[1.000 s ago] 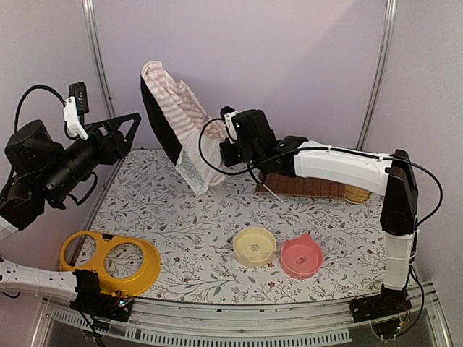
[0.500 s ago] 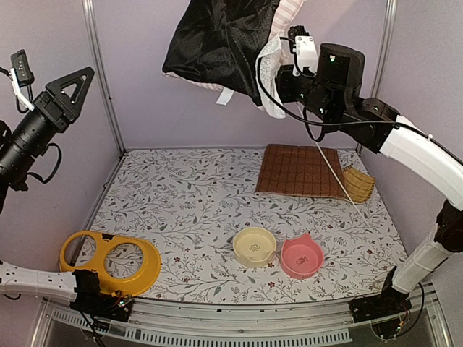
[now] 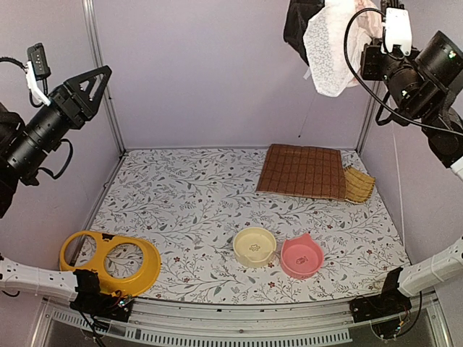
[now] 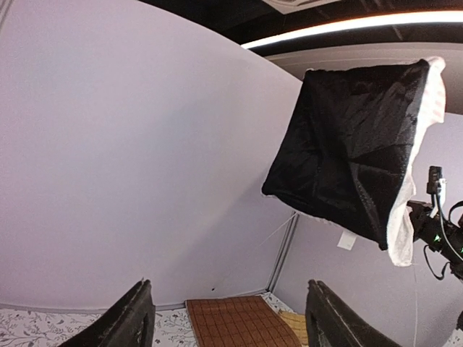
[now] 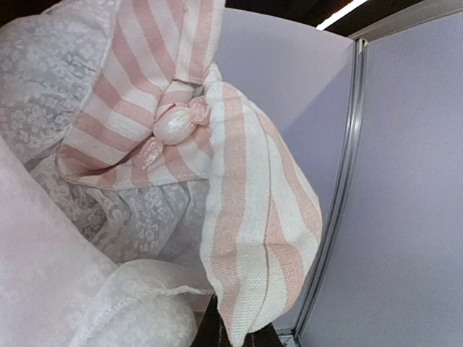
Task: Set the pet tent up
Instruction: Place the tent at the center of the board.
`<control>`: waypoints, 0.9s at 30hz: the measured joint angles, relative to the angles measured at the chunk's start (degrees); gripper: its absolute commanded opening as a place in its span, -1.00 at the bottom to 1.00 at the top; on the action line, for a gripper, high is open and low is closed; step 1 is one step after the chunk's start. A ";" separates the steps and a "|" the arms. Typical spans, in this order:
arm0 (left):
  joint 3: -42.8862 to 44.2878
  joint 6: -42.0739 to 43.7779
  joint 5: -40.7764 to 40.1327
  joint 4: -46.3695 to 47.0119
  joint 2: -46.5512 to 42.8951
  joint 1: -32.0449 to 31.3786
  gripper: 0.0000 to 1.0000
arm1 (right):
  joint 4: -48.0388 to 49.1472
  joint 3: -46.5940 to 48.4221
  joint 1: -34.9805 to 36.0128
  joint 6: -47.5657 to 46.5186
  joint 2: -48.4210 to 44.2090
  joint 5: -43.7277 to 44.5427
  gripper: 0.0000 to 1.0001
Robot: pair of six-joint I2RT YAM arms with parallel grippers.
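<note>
Top view: the pink-and-white striped fabric pet tent (image 3: 329, 43), with white mesh panels and a black underside, hangs bunched in the air high above the brown quilted square mat (image 3: 304, 172), to its right. It dangles from the right gripper (image 3: 370, 63), whose fingertips are buried in the cloth. The left gripper (image 3: 105, 76) is raised far to the mat's left, pointing towards the tent, well apart from it. A cream round bowl (image 3: 255, 246) and a pink round bowl (image 3: 301, 256) stand side by side in front of the mat. A yellow two-ring bowl holder (image 3: 108, 260) lies further left.

Left wrist view: its dark fingers (image 4: 134, 322) stand wide apart with nothing between them. The tent's black panel floats above the mat.

Right wrist view: striped cloth and mesh fill the picture, gathered down to the closed jaws at the bottom edge, which pinch the fabric.
</note>
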 measured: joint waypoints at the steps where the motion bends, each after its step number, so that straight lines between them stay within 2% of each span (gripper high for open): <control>1: 0.00 -0.02 -0.17 -0.04 0.09 0.00 0.42 | 2.67 -0.57 0.74 -3.04 -0.68 2.08 -1.00; 8: 0.02 -0.31 -2.29 -1.01 0.09 0.00 0.42 | 26.49 -1.75 7.91 -30.38 1.42 11.06 -1.00; 11: 0.04 -0.55 -3.17 -1.81 0.04 0.00 0.42 | 30.12 -0.02 8.70 -37.64 4.63 12.24 -1.00; 14: 0.04 -1.22 -4.79 -2.99 -0.42 0.00 0.41 | 28.46 0.26 8.81 -39.65 7.65 12.70 -1.00; 17: 0.00 -2.27 -7.26 -4.11 -1.73 -0.02 0.40 | 19.50 0.42 8.79 -33.35 10.99 11.93 -1.00; 21: -1.33 -3.34 -10.49 -5.55 -4.83 -0.04 0.39 | 2.23 1.01 7.15 -14.71 18.51 3.76 -1.00; 24: -1.42 -3.72 -12.37 -6.12 -6.97 -0.04 0.40 | -4.33 0.96 5.22 -2.75 26.40 -5.03 -1.00; 27: -1.46 -3.93 -14.10 -7.34 -7.74 -0.04 0.42 | -6.36 0.85 2.99 6.19 36.96 -13.64 -1.00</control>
